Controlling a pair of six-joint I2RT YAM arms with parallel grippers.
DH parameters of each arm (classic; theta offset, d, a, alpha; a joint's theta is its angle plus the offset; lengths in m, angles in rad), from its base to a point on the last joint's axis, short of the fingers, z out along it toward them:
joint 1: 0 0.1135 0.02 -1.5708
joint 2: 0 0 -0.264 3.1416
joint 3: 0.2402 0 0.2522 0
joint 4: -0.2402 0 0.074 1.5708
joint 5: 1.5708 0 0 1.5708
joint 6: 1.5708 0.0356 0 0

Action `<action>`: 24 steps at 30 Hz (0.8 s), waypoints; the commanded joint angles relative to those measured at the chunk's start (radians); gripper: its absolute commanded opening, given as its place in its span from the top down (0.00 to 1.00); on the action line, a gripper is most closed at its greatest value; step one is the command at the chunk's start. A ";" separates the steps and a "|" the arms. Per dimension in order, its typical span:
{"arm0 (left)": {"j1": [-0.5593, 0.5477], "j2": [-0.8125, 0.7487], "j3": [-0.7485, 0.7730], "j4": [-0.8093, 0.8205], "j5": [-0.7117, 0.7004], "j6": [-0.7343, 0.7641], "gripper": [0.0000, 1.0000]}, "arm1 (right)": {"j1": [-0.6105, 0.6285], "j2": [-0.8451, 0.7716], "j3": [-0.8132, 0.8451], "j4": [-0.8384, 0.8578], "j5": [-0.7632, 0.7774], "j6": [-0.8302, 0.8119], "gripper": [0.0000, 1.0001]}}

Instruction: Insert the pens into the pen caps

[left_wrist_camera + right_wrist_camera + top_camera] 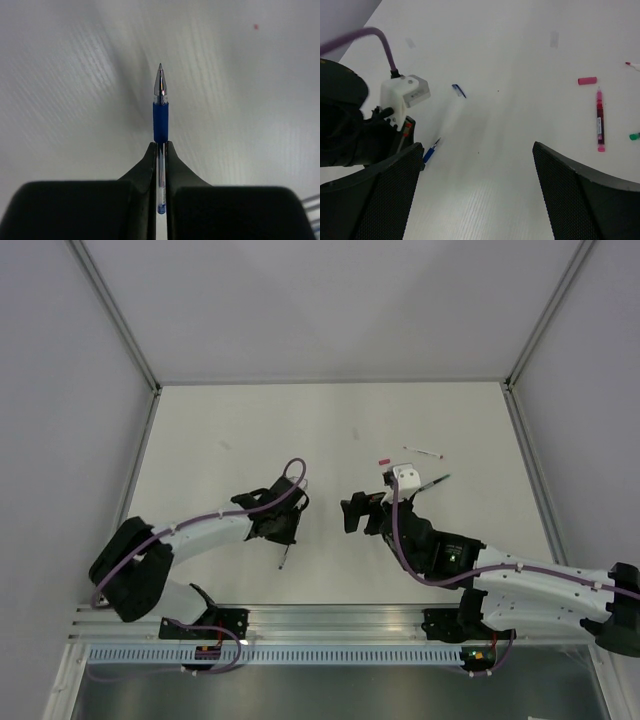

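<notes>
My left gripper (160,146) is shut on the blue pen (160,120), whose bare metal tip points away above the table. In the top view the left gripper (277,524) holds that pen (283,558) at centre-left. My right gripper (476,167) is open and empty, facing the left one, and it shows in the top view (353,512). The right wrist view shows the blue pen's tip (431,150), a dark blue cap (459,91) lying alone, a red cap (587,80) and a red pen (599,125).
A white pen with red ends (424,452) and a dark pen (436,481) lie at the right back, near the red cap (384,461). A green piece (634,136) shows at the right edge. Grey walls enclose the white table (220,420).
</notes>
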State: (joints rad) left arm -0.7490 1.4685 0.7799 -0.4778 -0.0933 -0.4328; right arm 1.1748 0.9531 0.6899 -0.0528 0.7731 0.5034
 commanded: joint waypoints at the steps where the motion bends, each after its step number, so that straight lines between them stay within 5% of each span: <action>1: -0.007 -0.219 -0.050 0.148 0.150 -0.037 0.98 | 0.005 0.026 0.062 0.013 -0.096 -0.017 0.02; 12: -0.009 -0.548 -0.177 0.464 0.506 -0.125 0.98 | 0.005 0.088 0.045 0.220 -0.313 0.073 0.06; 24: -0.007 -0.626 -0.225 0.518 0.544 -0.149 0.98 | 0.005 0.141 0.016 0.324 -0.325 0.135 0.18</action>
State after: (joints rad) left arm -0.7544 0.8776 0.5682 -0.0372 0.4065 -0.5426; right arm 1.1748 1.0878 0.7109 0.2028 0.4419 0.6060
